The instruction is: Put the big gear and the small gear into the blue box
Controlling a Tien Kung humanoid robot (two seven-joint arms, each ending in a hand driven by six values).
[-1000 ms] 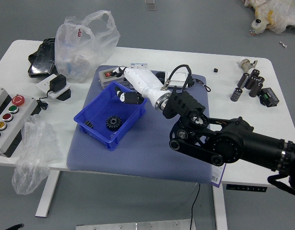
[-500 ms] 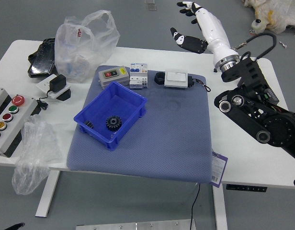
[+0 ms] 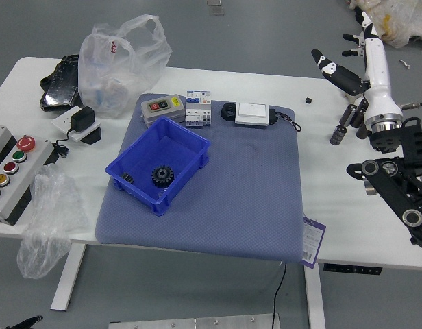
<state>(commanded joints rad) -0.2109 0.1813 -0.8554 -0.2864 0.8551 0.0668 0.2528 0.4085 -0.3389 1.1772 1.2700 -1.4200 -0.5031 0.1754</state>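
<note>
We've got a broad open lane over the dimpled blue-grey mat (image 3: 245, 199), from the blue plastic box (image 3: 185, 177) across to the mat's right edge, and the box lies open from above, with two black toothed gears (image 3: 163, 176) taking up floor at its near end. Along the mat's far side we're blocked by a grey case (image 3: 163, 108), small white cartons (image 3: 198, 108) and a white rectangular device (image 3: 252, 114), while a bulging translucent plastic bag (image 3: 118, 68) walls off the far left!
</note>
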